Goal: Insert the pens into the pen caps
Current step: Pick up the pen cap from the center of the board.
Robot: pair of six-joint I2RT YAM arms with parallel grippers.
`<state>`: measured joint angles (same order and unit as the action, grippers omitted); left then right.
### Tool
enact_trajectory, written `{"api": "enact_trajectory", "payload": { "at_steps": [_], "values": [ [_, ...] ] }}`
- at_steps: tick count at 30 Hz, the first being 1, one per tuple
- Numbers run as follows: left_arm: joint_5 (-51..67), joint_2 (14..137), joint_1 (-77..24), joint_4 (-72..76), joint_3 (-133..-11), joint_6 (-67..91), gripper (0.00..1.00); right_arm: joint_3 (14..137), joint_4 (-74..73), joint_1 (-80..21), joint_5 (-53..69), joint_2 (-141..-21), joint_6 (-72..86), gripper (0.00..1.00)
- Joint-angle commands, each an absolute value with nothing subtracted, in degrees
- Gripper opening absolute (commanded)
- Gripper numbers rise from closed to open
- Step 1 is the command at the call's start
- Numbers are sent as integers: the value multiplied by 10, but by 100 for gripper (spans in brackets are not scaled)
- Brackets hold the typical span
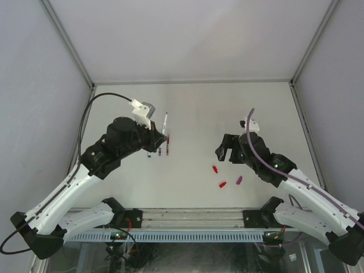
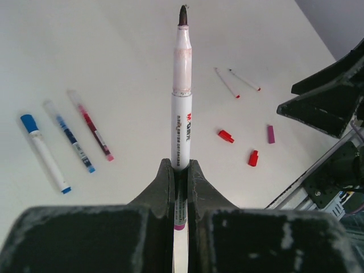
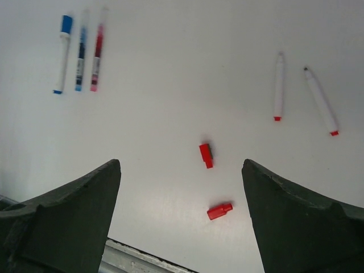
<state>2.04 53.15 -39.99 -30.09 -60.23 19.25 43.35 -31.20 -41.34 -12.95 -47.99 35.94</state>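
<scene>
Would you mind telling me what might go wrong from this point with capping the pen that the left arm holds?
1. The held pen shows a magenta end inside the left gripper, but the open right gripper hovers over two red caps. The magenta cap lies outside its wrist view, so a mismatched cap might get picked.
2. The pen is gripped near its rear, so pressing a cap on its tip might tilt it.
</scene>
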Motion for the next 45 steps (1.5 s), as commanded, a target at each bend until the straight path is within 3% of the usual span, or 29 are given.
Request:
{"api": "enact_trajectory", "payload": {
  "at_steps": [1,13,20,26,28,30,32,34,40,45],
  "values": [
    [6,516,-391,-306,-628,158,0,463,-363,-383,-123,-506,402,86],
    [94,507,-390,-299,-614,111,0,463,-404,-335,-130,-581,372,82],
    [80,503,-390,-302,-601,107,0,464,-372,-255,-45,-625,298,70],
    [73,503,-390,-301,-588,101,0,468,-342,-198,3,-678,266,49],
    [71,504,-390,-301,-585,99,0,478,-354,-197,-12,-694,268,47],
    [70,506,-390,-302,-584,97,0,482,-369,-197,-29,-706,283,47],
    [68,506,-390,-304,-585,96,0,477,-381,-197,-56,-709,310,57],
    [64,507,-390,-306,-586,94,0,463,-388,-197,-77,-703,337,61],
    [60,509,-390,-307,-586,93,0,400,-393,-211,-80,-637,403,62],
    [58,507,-390,-308,-586,93,0,374,-418,-282,-145,-612,482,61]
  ]
}}
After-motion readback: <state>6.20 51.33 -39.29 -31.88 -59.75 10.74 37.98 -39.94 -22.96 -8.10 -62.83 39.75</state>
